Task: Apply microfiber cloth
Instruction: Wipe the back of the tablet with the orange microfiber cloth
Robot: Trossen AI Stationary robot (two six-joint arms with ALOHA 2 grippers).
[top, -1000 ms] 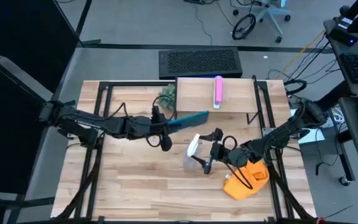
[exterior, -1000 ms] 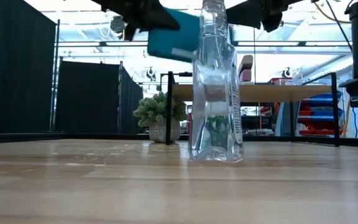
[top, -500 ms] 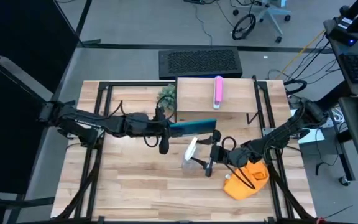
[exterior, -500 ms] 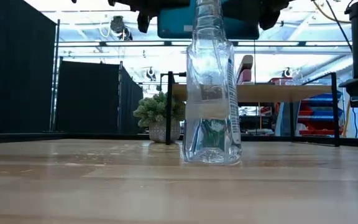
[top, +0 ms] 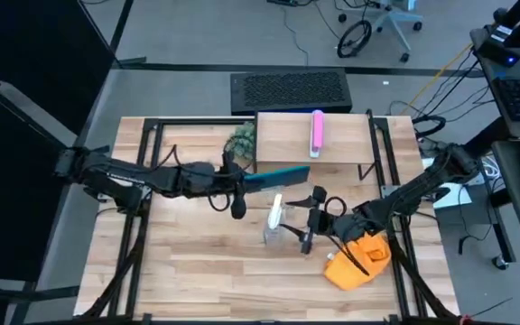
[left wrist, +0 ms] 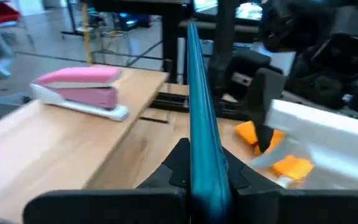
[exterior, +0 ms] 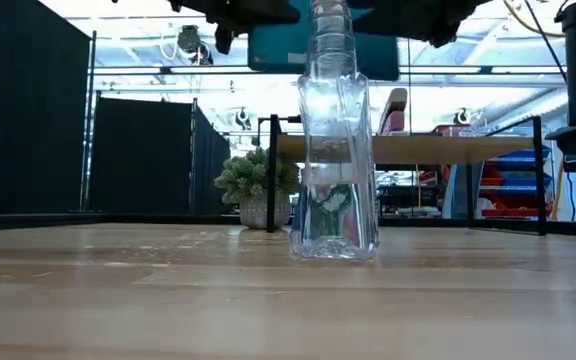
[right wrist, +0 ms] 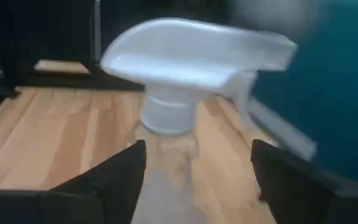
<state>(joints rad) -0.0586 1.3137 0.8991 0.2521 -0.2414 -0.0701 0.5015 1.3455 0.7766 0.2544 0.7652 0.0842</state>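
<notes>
My left gripper [top: 245,181] is shut on a dark teal tablet [top: 280,175], held on edge above the table's middle. My right gripper [top: 300,236] is open around a clear spray bottle [exterior: 333,150] with a white trigger head [top: 276,213], just near of the tablet. The bottle's base [exterior: 333,252] is on the table. The orange microfiber cloth [top: 357,263] lies bunched on the table at the near right, partly under my right arm; no gripper touches it. My left gripper pinches the tablet's left end [left wrist: 199,177] between its two fingers, coming level from the table's left. The tablet stands on edge, lifted clear, and points toward the table's right. My right gripper is open around the bottle's clear body [right wrist: 166,186] below the white head, one finger on each side. It comes from the table's right, slanting down. The bottle stands upright on the table.
A pink stapler [top: 316,133] lies on a raised wooden shelf [top: 283,135] at the far middle. A small potted plant [top: 244,137] stands left of the shelf. Black frame rails [top: 143,217] run along both table sides.
My left gripper has carried the tablet toward the table's right and turned it from a slant, face showing, to nearly edge-on above the bottle. My right gripper has shifted the bottle a little toward the table's left; it leaned briefly and now stands upright.
</notes>
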